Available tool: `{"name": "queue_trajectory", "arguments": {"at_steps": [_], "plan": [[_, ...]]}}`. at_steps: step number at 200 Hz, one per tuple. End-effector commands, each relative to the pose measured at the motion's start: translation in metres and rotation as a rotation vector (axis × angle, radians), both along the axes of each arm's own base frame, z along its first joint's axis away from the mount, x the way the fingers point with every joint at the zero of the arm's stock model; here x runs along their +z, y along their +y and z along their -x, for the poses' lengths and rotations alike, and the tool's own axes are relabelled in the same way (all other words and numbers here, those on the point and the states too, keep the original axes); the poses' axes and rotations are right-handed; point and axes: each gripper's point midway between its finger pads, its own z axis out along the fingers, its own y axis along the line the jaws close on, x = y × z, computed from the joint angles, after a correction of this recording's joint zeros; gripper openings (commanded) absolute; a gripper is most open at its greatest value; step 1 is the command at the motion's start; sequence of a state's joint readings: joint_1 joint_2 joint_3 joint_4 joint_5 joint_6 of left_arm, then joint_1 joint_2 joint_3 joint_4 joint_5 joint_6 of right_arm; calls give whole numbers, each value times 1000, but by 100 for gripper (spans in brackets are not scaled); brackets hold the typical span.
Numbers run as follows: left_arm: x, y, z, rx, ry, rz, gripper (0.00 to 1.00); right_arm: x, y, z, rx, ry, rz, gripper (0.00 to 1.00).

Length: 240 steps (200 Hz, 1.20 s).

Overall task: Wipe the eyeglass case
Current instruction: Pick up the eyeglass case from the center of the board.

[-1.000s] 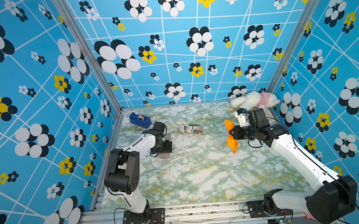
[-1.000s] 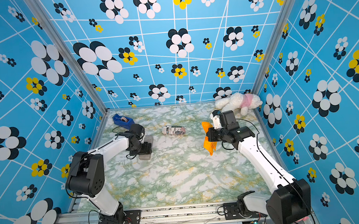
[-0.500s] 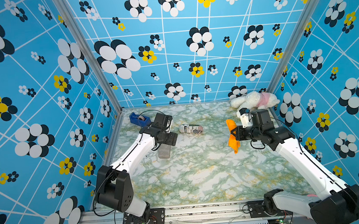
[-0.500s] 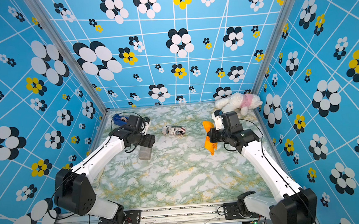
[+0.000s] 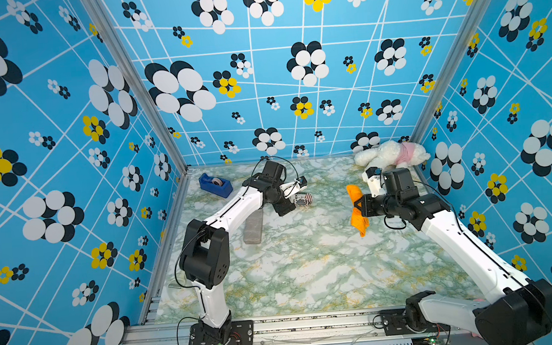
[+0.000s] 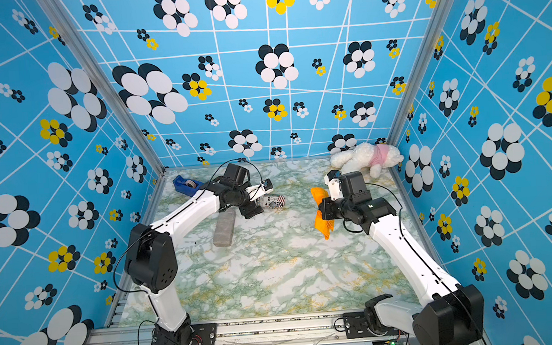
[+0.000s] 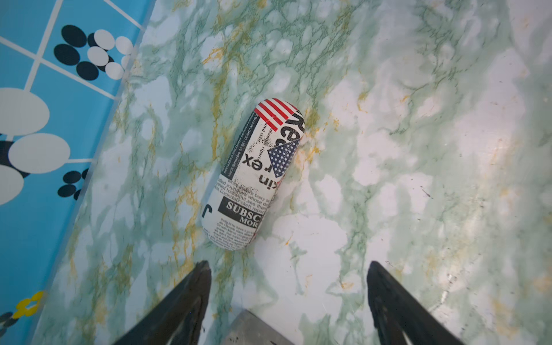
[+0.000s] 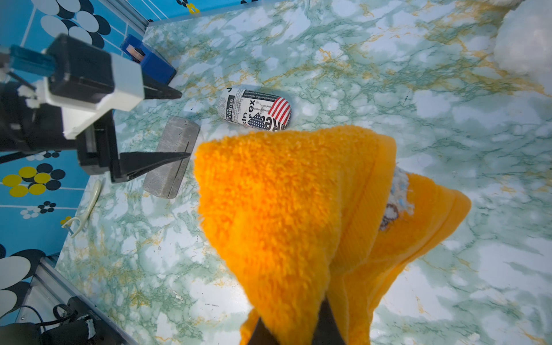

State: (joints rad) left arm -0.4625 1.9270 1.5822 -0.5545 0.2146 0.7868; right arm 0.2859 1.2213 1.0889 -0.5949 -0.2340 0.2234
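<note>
Newspaper-print oval eyeglass case (image 7: 254, 176) lies lengthwise ahead of the empty, parted left hand (image 7: 288, 264); right hand (image 5: 357, 205) clamps orange terry towel (image 8: 283, 194).

Green-marbled table (image 5: 309, 271) under newsprint eyeglass case (image 5: 303, 200), grey case (image 5: 253, 230), blue tape dispenser (image 5: 215, 184), white plush toy (image 5: 389, 155).

Cannot see the tips of the right gripper (image 5: 357, 206) inside the fluffy orange terry cloth (image 8: 298, 209), can see only a corner of the grey oblong hard case (image 7: 254, 328) at the left wrist view's edge and a blurred, cropped bit of the white plush toy (image 8: 525, 38).
</note>
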Motion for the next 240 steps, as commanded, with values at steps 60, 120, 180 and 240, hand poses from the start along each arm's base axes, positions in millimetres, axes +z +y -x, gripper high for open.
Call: {"name": "queue_trajectory", "arguments": {"at_steps": [60, 120, 180, 240], "plan": [[-27, -7, -27, -298, 184, -13, 86, -28, 8, -14, 32, 70, 35, 0], [-56, 4, -37, -319, 237, -36, 88, -36, 13, -24, 54, 100, 44, 0], [-81, 13, -61, -302, 186, -57, 89, -35, 17, -26, 62, 109, 22, 0], [-98, 12, -78, -301, 149, -71, 93, -46, 22, -28, 67, 146, 9, 0]]}}
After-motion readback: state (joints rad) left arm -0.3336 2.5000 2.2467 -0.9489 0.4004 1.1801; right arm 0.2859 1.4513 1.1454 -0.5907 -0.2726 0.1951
